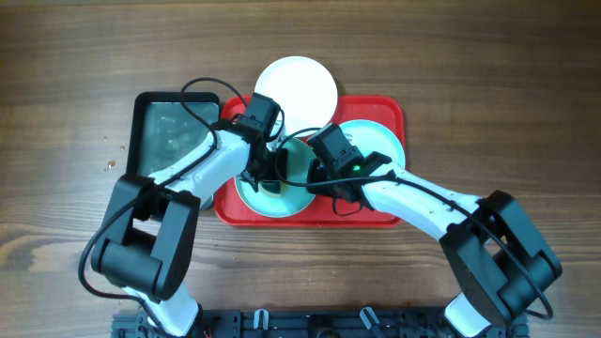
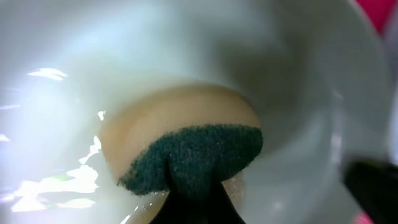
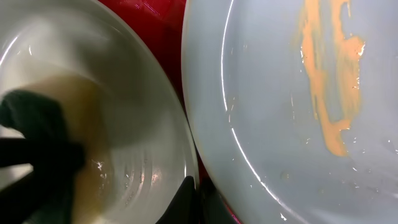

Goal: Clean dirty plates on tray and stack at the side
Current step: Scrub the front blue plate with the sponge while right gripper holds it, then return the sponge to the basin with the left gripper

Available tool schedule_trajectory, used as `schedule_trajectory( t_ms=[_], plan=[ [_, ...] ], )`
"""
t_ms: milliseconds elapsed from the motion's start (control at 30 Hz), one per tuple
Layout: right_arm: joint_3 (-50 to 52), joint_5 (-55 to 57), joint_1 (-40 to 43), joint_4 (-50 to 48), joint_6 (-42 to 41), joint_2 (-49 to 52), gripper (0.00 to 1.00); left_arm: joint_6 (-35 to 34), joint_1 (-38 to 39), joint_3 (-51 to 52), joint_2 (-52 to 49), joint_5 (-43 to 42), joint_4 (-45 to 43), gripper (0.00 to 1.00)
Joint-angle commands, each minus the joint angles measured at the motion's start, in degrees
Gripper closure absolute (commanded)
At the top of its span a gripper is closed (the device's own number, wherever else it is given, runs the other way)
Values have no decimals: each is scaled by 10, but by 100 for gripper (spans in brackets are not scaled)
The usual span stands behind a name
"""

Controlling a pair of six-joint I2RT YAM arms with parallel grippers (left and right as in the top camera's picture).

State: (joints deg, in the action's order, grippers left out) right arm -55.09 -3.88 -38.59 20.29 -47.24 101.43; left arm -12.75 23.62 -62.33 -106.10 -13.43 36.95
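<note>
My L pincer (image 1: 266, 176) reaches in from front-left, pinching a sponge (image 2: 186, 146) pressed onto the front turquoise plate (image 1: 282, 203) in the red tray (image 1: 390, 111). My R pincer (image 1: 315, 183) sits at that plate's rim; can't tell its grip. Just beside lies the other turquoise plate (image 3: 261, 137), orange-smeared. The white plate (image 1: 296, 86) overlaps the tray's far rim. The black tray (image 1: 169, 131) is to the left on the wood table (image 1: 488, 75).

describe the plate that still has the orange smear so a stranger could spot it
Find the red tray in the middle of the table. On it, take the turquoise plate at the right end, partly under the right arm. An orange streak runs across it, while the other turquoise plate has a sponge on it.
</note>
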Motion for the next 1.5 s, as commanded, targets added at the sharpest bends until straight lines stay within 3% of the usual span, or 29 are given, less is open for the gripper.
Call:
schedule_trajectory(
  t_ms=[0, 100, 333, 600, 1133, 1267, 1467],
  plan=[
    [1, -26, -2, -7, 10, 14, 96, 5, 21, 24, -40, -143, -2, 96],
    [1, -26, -2, -7, 10, 14, 96, 5, 17, 22, -40, -181, -22, 96],
    [1, -26, -2, -6, 10, 14, 96, 5, -16, -40, 0, -165, 16, 96],
    [1, -26, -2, -6, 10, 14, 96, 5, -26, -52, 100, 83, 76, 96],
    [1, -26, -2, -6, 10, 14, 96, 3, -26, -2, 18, 166, 8, 96],
    [1, -26, -2, -6, 10, 14, 96, 3, -26, -2, 2, 159, 5, 96],
    [1, -26, -2, -8, 10, 14, 96, 3, -26, -2, -12, 38, -13, 96]
  ],
)
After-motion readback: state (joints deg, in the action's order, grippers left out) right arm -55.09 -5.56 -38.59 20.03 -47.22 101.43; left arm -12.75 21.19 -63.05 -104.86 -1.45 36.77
